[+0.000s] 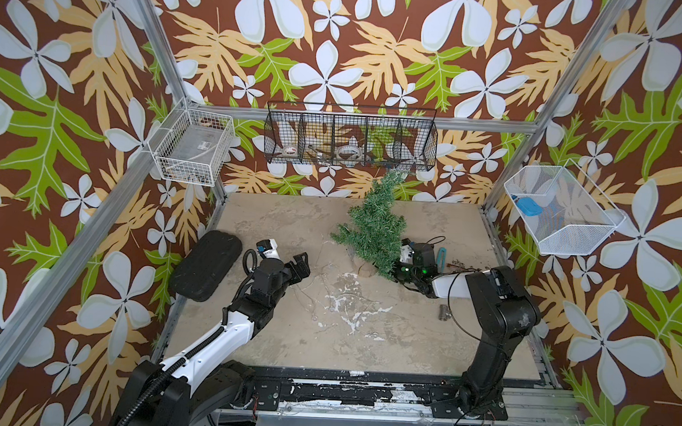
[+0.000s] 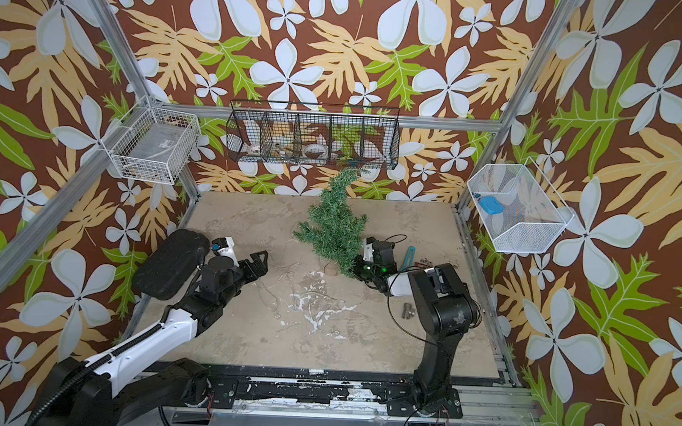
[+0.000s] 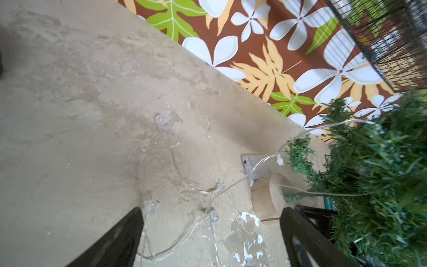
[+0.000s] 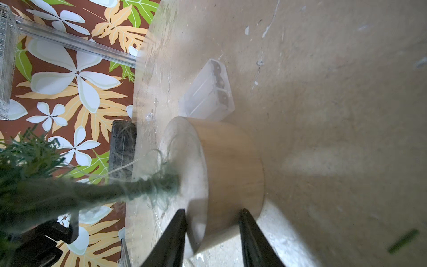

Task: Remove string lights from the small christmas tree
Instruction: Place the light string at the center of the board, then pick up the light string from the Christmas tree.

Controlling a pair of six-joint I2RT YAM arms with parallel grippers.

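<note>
The small christmas tree [image 1: 374, 227] [image 2: 335, 221] stands tilted at the table's middle back, on its tan wooden base [image 3: 265, 198]. My right gripper [image 4: 212, 211] is shut on that base [image 4: 231, 166], one finger on each side; in both top views the branches hide its jaws. The string lights [image 3: 184, 233] lie in thin loops on the table [image 1: 320, 284] [image 2: 276, 294]. One strand still runs up into the branches [image 3: 335, 124]. My left gripper [image 3: 211, 209] [image 1: 301, 264] hangs open well above the table, holding nothing.
A clear battery box [image 4: 208, 92] lies beside the base. A black pad [image 1: 206, 265] sits at the left edge, a teal tool [image 1: 442, 258] and a small metal cylinder [image 1: 444, 311] near the right arm. Wire baskets [image 1: 350, 137] [image 1: 192, 148] [image 1: 561, 209] hang on the walls.
</note>
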